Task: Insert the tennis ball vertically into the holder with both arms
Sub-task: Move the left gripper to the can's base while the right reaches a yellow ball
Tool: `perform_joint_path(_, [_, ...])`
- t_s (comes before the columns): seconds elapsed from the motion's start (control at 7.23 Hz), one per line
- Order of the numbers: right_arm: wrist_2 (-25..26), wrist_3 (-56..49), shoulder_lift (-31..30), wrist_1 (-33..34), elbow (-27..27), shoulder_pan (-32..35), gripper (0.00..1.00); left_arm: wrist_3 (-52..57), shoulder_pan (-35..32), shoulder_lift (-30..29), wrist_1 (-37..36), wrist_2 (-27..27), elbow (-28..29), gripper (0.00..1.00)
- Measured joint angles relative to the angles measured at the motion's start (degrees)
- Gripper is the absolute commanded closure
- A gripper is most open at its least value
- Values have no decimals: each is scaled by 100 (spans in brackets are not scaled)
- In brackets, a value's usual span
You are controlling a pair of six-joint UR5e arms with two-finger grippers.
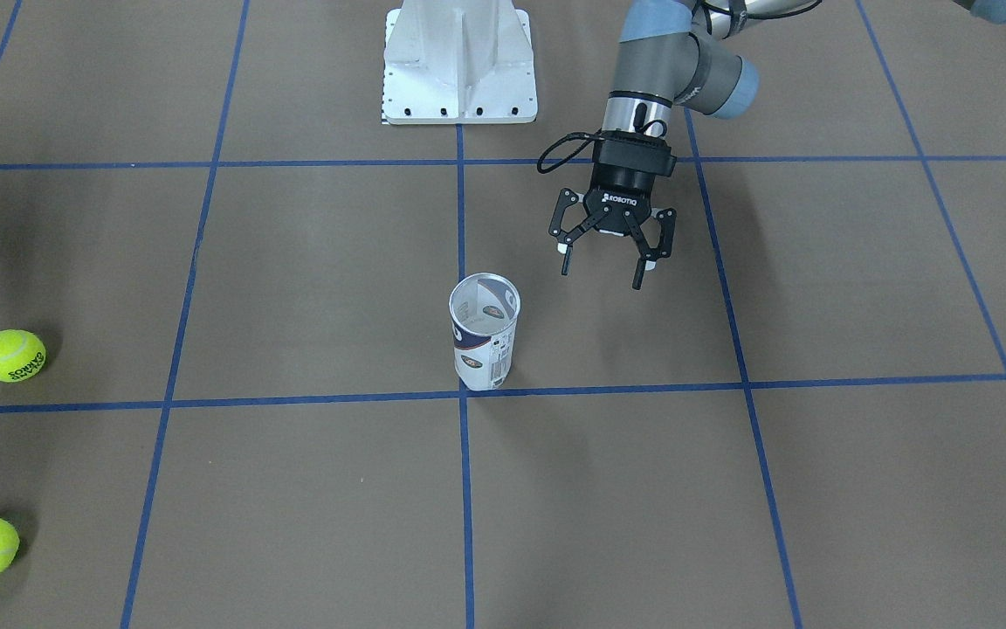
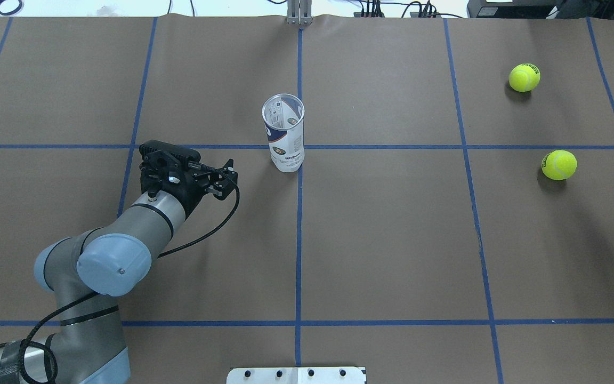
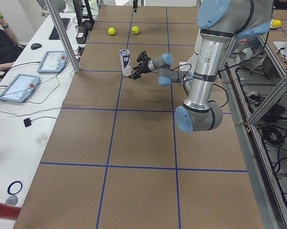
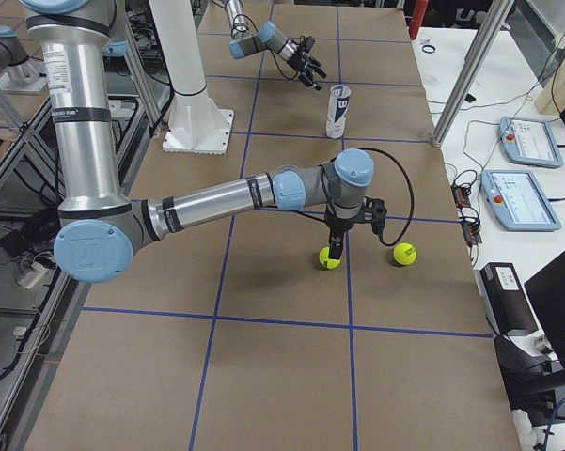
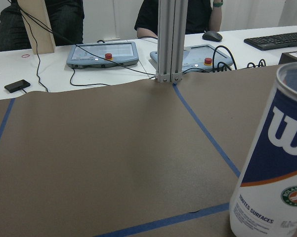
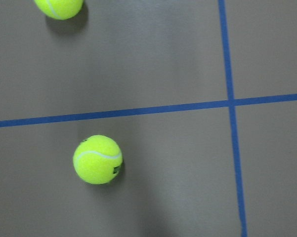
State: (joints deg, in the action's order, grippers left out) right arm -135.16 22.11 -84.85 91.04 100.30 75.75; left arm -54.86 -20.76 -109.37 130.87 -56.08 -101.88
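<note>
Our holder (image 1: pixel 485 332) stands upright and empty on the desk (image 1: pixel 293 262); left fingers (image 1: pixel 640 273) spread open, right fingers (image 4: pixel 337 246) spread open too

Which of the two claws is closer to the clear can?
Left. The left gripper hangs open just beside the can; the right gripper is far off, above the tennis balls.

Two tennis balls (image 2: pixel 524 78), one holder (image 2: pixel 284 133) and two arms (image 4: pixel 216 197) are on show.
</note>
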Motion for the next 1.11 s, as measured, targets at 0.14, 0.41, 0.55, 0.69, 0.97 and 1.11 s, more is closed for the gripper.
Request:
perform_joint_path(0.14, [17,72,52,-484,-324,-217,0,12,7,-6,0,12,18,3])
perform_joint_path(0.41, [92,105,209,-1072,-843,-667,0,47,10,16,-1,18,26,2])
perform_joint_path(0.55, [194,106,290,-1149,-955,-862,0,64,9,30,-1,20,30,2])
perform_joint_path(0.69, [335,99,365,-1174,-1044,-1040,0,97,6,38,-1,22,31,2])
perform_joint_path(0.97, [599,68,485,-1187,-1269,-1250,0,183,2,43,0,25,28,2])
perform_joint_path(1.11, [655,20,527,-1191,-1403,-1295,0,197,3,42,0,26,28,2])
